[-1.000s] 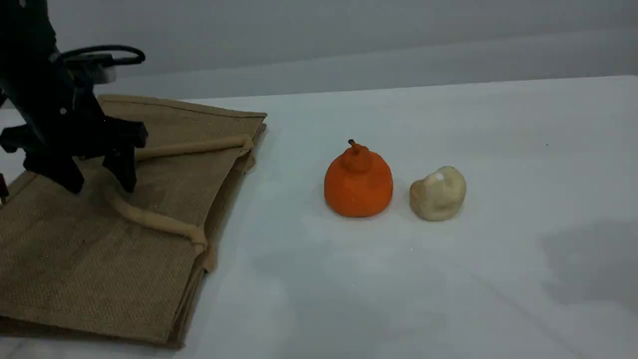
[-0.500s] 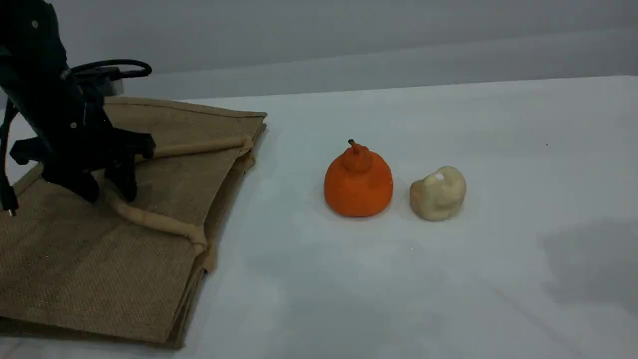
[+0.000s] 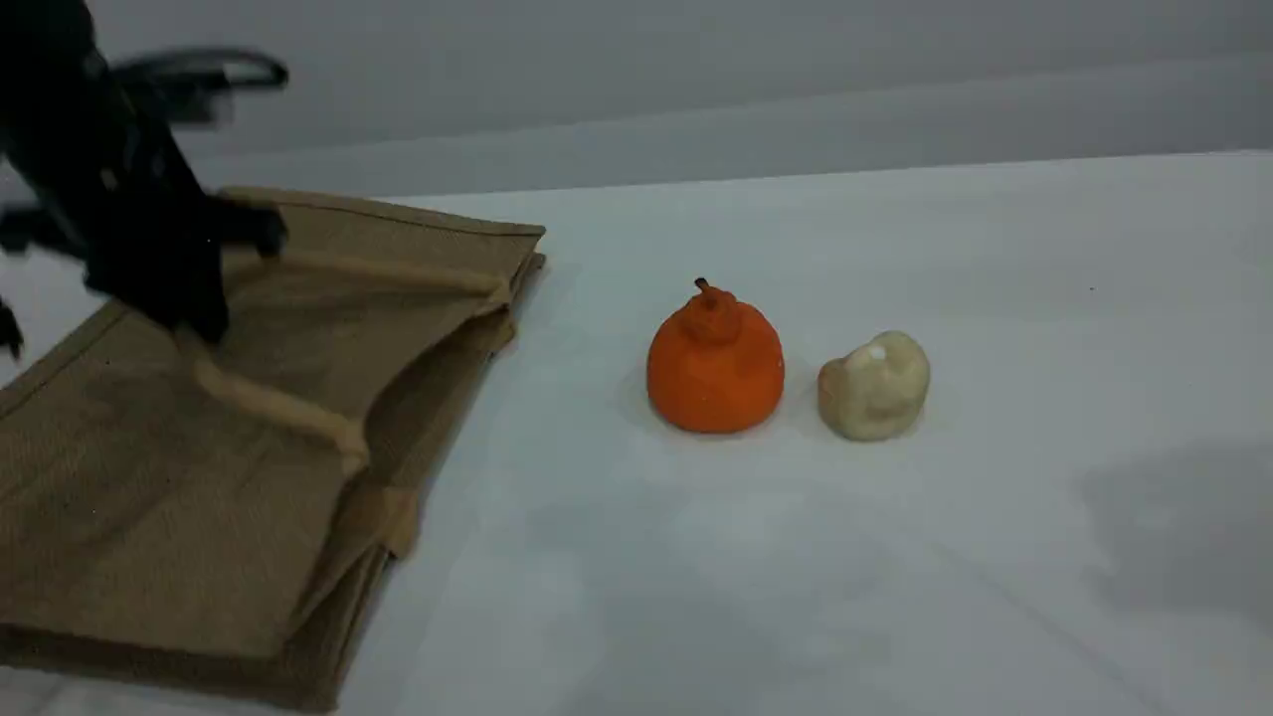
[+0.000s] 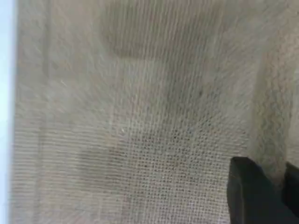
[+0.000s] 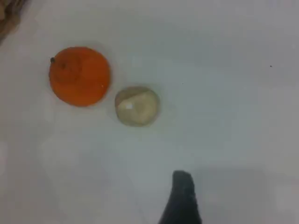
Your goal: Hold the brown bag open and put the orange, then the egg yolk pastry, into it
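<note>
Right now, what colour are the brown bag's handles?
Pale tan handles, lighter than the woven brown bag; clearest in the scene view.

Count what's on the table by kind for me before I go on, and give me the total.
Bags: 1, the brown bag
Fruit: 1, the orange
Pastries: 1, the egg yolk pastry
Total: 3

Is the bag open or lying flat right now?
Partly open: the left gripper is shut on the handle, the top layer of the bag sits raised off the lower one, a gap shows at the mouth.
</note>
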You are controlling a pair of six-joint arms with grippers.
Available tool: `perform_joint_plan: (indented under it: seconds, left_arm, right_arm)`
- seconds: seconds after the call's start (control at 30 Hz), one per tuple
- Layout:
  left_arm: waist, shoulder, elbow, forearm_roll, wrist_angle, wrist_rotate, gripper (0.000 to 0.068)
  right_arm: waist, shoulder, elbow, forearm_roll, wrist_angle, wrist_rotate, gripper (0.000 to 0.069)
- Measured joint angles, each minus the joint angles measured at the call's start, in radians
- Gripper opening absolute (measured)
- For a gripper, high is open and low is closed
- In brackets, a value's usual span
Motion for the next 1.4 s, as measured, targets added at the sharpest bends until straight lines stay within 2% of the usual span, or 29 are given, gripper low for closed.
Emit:
perform_joint_plan:
  seconds: [0.2, 0.27, 0.47, 0.67, 0.83, 0.93, 1.13, 1.4]
  left_arm:
    - [0.000, -0.121, -0.130, -0.069, 0.214, 0.107, 0.0092]
    - [0.000, -0.154, -0.187, -0.118, 0.297, 0.149, 0.0092]
    - [0.000, -0.166, -0.369, -0.328, 0.556, 0.308, 0.0092]
    - [0.000, -0.167, -0.533, -0.507, 0.591, 0.334, 0.0092]
    - [0.000, -0.167, -0.635, -0.623, 0.586, 0.403, 0.0092]
    - [0.000, -0.170, -0.646, -0.653, 0.586, 0.457, 0.0092]
    - [0.000, -0.174, -0.646, -0.642, 0.586, 0.600, 0.0092]
    - [0.000, -0.175, -0.645, -0.562, 0.586, 0.779, 0.0092]
  right_arm:
    - [0.000, 0.000, 0.000, 0.000, -0.007, 0.001, 0.0507]
    - [0.000, 0.000, 0.000, 0.000, -0.006, 0.001, 0.0507]
    - [0.000, 0.000, 0.000, 0.031, -0.013, -0.008, 0.0507]
    - [0.000, 0.003, 0.000, 0.069, -0.002, -0.021, 0.0507]
    - [0.010, 0.048, 0.000, 0.129, 0.000, -0.088, 0.0507]
    - [0.032, 0.089, 0.000, 0.147, -0.016, -0.135, 0.0507]
    - [0.043, 0.168, 0.000, 0.162, -0.079, -0.191, 0.0507]
    - [0.043, 0.272, 0.000, 0.211, -0.154, -0.247, 0.0507]
